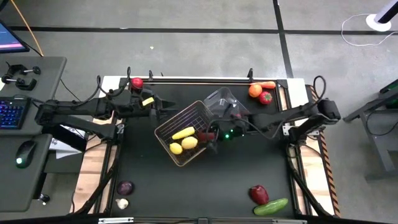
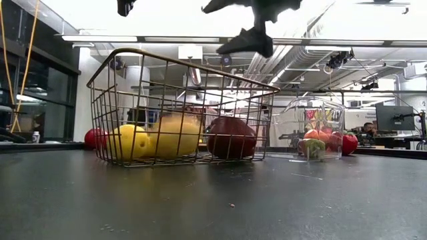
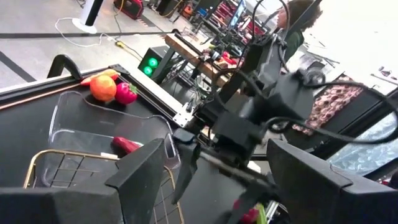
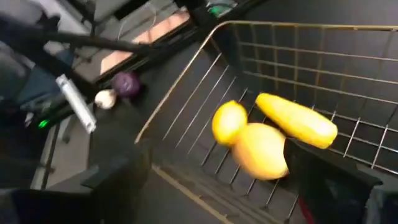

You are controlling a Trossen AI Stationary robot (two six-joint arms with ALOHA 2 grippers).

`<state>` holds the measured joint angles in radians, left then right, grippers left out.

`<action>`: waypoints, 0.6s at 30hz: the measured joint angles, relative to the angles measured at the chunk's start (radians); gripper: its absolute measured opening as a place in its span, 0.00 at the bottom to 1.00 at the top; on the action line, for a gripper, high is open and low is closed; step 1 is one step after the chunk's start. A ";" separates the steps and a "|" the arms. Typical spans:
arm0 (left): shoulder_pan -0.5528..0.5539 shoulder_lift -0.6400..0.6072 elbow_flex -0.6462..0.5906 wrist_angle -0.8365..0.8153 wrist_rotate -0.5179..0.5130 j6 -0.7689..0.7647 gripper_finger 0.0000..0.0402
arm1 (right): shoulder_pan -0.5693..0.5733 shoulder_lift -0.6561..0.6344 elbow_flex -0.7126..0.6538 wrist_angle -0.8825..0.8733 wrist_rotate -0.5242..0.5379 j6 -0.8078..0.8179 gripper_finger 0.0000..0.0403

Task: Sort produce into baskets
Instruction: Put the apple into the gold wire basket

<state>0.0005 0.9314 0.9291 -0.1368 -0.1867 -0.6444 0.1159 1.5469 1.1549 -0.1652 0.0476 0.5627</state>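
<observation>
Gold-coloured wire basket [image 1: 186, 138] on a black table [image 1: 236, 174], holding a yellow banana [image 1: 183, 132], two yellow lemons [image 1: 189, 143] and a dark red apple [image 2: 231, 137]. Beside the basket, a clear tub [image 1: 225, 102] contains one red piece [image 3: 126, 144].

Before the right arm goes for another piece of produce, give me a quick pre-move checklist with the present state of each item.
1. Right gripper empty, fingers apart above the wire basket: ok.
2. Red apple lying inside the wire basket beside the lemons and banana: ok.
3. Wire basket flat on the table: ok.
4. Left gripper empty, clear of the basket: ok.
5. Clear tub unobstructed: cannot tell.
6. Produce remaining outside, including cucumber, purple onion, garlic: not ok, sorting unfinished.
</observation>
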 joint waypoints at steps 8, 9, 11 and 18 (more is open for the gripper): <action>0.000 0.000 0.000 -0.002 0.000 0.010 0.67 | 0.095 -0.118 0.120 -0.637 -0.019 0.024 0.89; 0.000 0.000 0.000 -0.002 0.000 0.010 0.67 | 0.128 -0.135 0.118 -0.703 -0.005 0.066 0.89; 0.000 0.000 0.000 -0.005 0.000 0.010 0.67 | 0.206 -0.170 0.095 -0.793 0.023 0.185 0.89; 0.000 0.000 0.000 -0.027 0.000 0.011 0.67 | 0.546 -0.227 -0.001 -0.824 0.128 0.783 0.89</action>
<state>0.0006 0.9314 0.9291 -0.1633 -0.1867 -0.6334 0.6620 1.3197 1.1538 -0.9891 0.1759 1.3455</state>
